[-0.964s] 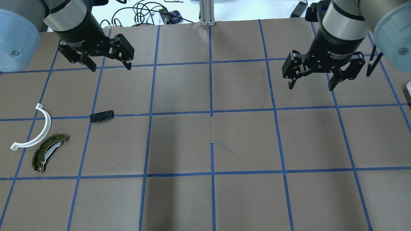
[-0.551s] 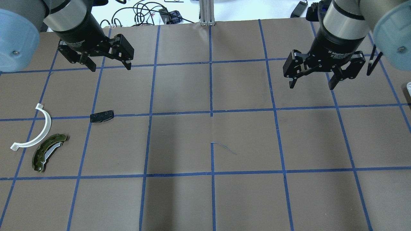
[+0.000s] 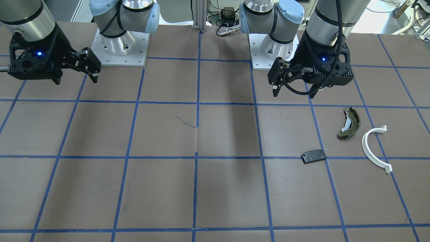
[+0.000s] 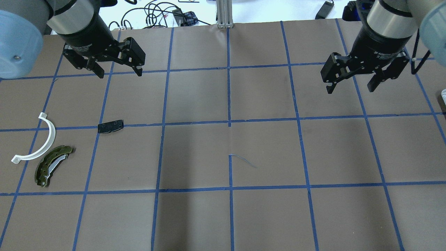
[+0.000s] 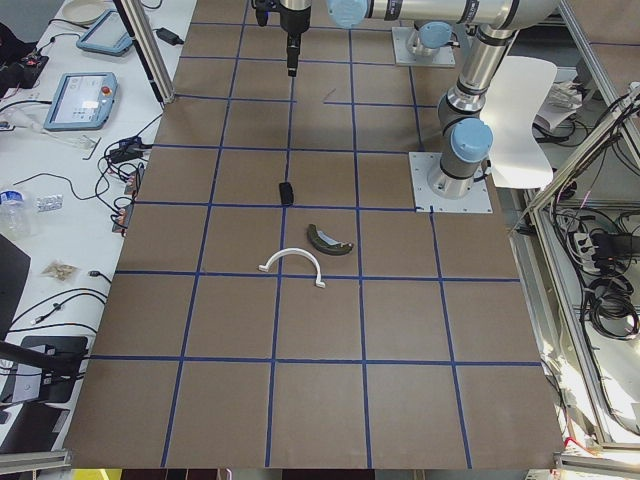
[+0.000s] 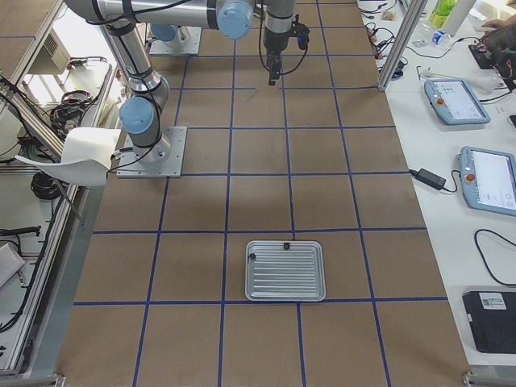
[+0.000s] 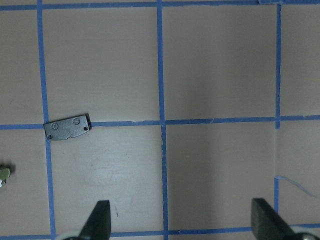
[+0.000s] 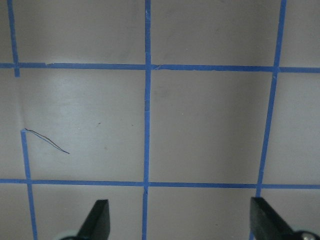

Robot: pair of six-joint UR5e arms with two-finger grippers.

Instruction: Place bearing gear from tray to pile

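My left gripper (image 4: 121,74) and right gripper (image 4: 350,90) are spread wide and empty; the gear (image 6: 251,256), a tiny dot in the tray (image 6: 286,278) at its top-left corner, seems hard and slippery, so I'd pinch its rim.

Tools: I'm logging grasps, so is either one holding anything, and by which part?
Nothing is held: the left tool and right tool both hang open and empty.

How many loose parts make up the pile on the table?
3: an olive-green brake shoe nearest the robot, a white half-ring just beside it, and a black plate set apart toward the centre. Nothing appears to hide more.
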